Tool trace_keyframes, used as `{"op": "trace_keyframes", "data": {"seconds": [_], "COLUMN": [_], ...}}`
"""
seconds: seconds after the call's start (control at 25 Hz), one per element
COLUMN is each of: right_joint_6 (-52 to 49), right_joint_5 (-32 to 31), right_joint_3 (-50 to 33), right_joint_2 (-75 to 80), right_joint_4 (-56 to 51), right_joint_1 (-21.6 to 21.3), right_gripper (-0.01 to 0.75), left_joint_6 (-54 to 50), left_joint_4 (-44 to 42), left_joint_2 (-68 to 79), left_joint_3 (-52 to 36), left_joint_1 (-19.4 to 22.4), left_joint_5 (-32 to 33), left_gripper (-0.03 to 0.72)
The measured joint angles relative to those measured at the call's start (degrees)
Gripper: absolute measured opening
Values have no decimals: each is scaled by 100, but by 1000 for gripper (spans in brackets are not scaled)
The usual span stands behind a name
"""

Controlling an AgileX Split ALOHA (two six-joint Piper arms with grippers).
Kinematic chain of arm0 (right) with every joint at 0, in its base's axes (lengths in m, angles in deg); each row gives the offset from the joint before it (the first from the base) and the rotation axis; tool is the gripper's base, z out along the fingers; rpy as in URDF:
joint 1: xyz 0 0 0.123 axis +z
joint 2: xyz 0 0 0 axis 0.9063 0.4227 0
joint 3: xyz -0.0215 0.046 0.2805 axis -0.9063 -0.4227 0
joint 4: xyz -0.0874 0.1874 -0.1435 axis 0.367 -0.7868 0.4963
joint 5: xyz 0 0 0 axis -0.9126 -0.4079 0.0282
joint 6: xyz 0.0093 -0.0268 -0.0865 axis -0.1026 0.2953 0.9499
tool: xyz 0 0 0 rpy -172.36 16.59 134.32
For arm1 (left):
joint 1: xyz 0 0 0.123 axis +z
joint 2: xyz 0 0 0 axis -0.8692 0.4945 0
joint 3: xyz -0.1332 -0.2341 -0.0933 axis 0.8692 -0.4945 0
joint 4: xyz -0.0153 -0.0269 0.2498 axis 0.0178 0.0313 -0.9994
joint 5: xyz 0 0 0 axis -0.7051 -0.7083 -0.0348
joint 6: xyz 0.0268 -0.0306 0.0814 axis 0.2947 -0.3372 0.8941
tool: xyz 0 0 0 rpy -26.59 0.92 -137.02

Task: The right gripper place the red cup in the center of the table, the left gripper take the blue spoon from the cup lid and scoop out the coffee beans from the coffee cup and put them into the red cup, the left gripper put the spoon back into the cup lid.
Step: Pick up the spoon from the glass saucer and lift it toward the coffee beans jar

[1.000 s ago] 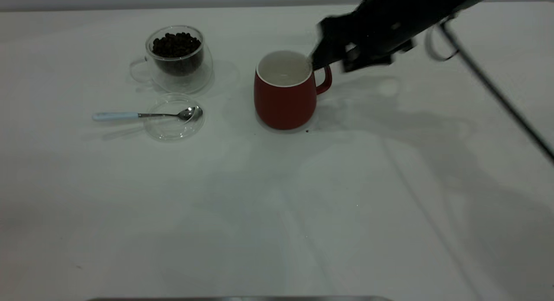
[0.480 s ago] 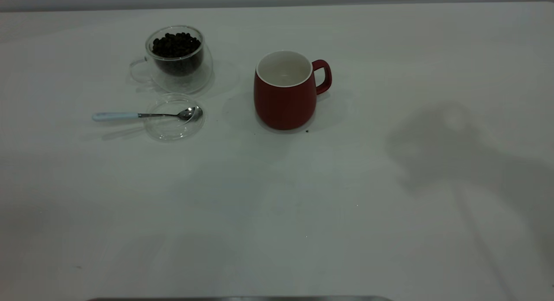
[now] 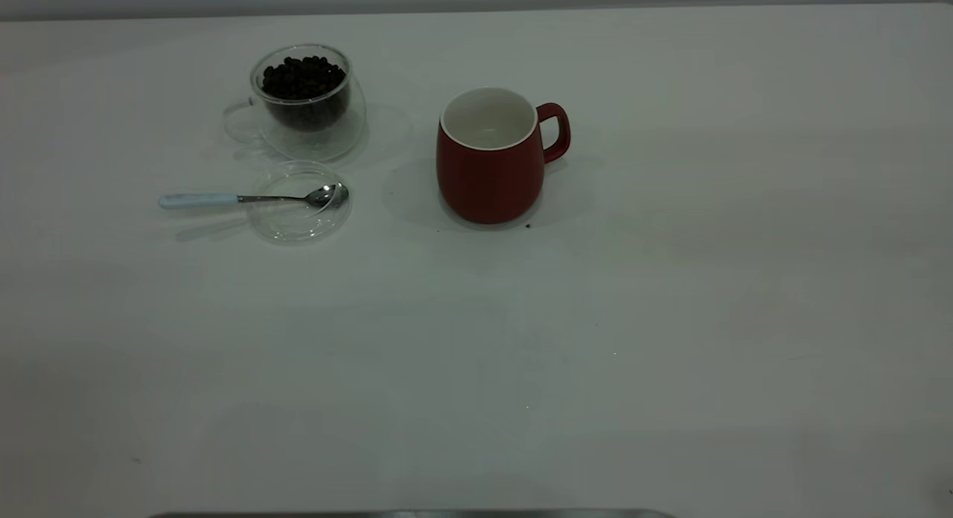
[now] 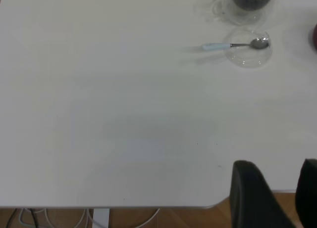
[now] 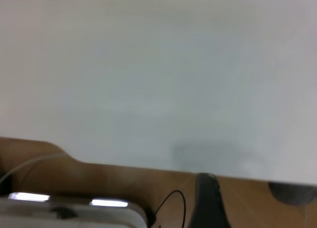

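The red cup (image 3: 488, 172) stands upright and empty near the middle of the table (image 3: 595, 317), handle to the right. The coffee cup (image 3: 309, 120) with coffee beans (image 3: 303, 75) stands at the back left. The cup lid (image 3: 298, 216) lies in front of it, and the blue spoon (image 3: 238, 199) rests with its bowl in the lid and its handle pointing left. Neither arm shows in the exterior view. My left gripper (image 4: 277, 188) is open and empty over the table's near edge, far from the spoon (image 4: 233, 45). My right gripper (image 5: 250, 193) is open and empty over the table edge.
A tiny dark crumb (image 3: 528, 225) lies by the red cup's base. The table's edge and wooden floor (image 4: 163, 218) show under the left gripper. Cables and a lit device (image 5: 69, 201) lie beyond the edge in the right wrist view.
The right arm has drawn back from the red cup's handle and left the exterior view; its shadow has gone too. The cup, spoon and lid have not moved.
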Motion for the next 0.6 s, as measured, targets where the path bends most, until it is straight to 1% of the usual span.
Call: {"op": "trace_keyframes", "data": {"seconds": [0.12,0.16,0.28,0.4,0.48,0.6], "right_joint_6": [-28,-32,-32,-32,-35,-35], "right_joint_5": [-10,-62,-146,-240,-263,-263], "right_joint_3": [-642,-724,-805,-805,-810,-816], "right_joint_2": [-1162,-1519,-2851,-3494,-3511,-3511], "right_joint_4": [106,125,131,164,154,76], "right_joint_1": [-226,-286,-553,-782,-800,-581], "right_gripper": [590,590,588,583,574,563], "left_joint_6": [0,0,0,7,7,13], "left_joint_4": [0,0,0,0,0,0], "left_joint_2": [0,0,0,0,0,0], "left_joint_3": [0,0,0,0,0,0], "left_joint_1": [0,0,0,0,0,0], "left_joint_5": [0,0,0,0,0,0], "left_gripper": [284,284,284,284,284,284]}}
